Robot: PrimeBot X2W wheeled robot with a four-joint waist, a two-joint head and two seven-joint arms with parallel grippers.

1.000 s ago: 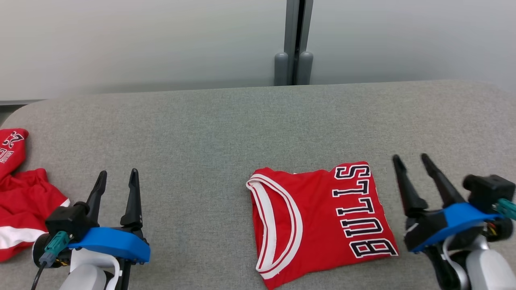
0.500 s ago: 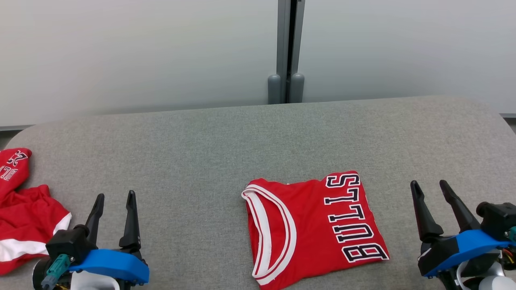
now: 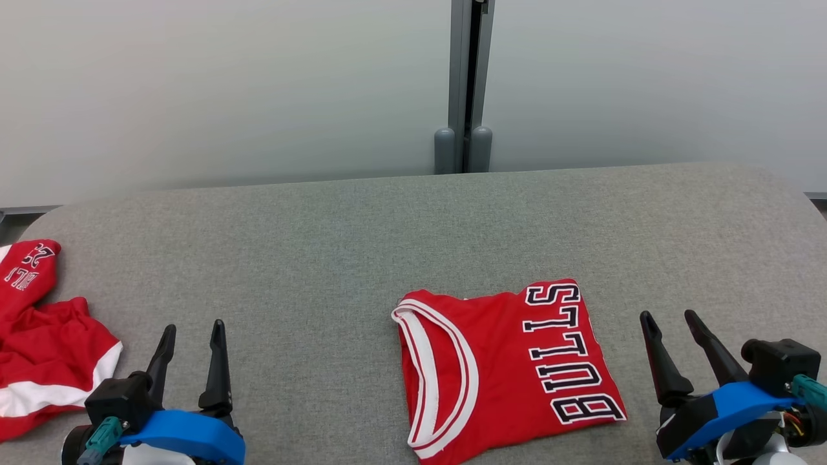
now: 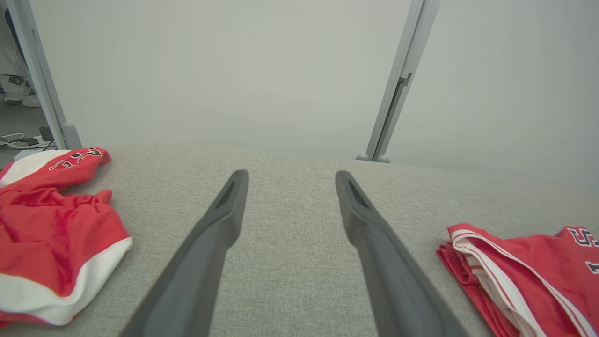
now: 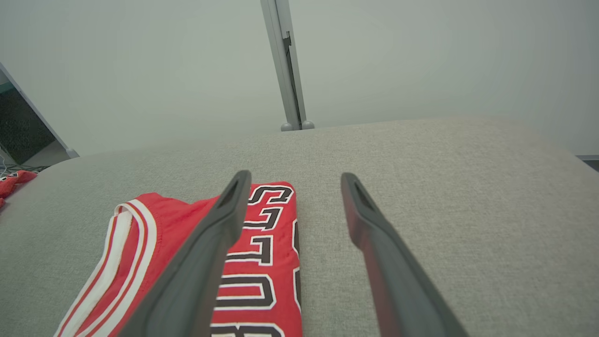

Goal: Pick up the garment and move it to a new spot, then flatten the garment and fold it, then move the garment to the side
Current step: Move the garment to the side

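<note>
A red jersey garment point(image 3: 504, 368) with white trim and "BULLS" lettering lies folded flat on the grey table point(image 3: 362, 239), right of centre near the front edge. It also appears at the lower right of the left wrist view as the garment point(image 4: 524, 271) and at the lower left of the right wrist view as the garment point(image 5: 178, 262). My left gripper point(image 3: 192, 336) stands open at the lower left, well left of the garment, holding nothing. My right gripper point(image 3: 672, 323) stands open just right of the garment, apart from it and empty.
A second red and white garment point(image 3: 39, 342) lies crumpled at the table's left edge, also seen as a crumpled red garment point(image 4: 51, 224). A pale wall with a grey post point(image 3: 466, 84) stands behind the table's far edge.
The head camera has tilted, so the scene sits lower in the picture. My right gripper has drawn back toward me and slightly away from the garment. The garment lies still.
</note>
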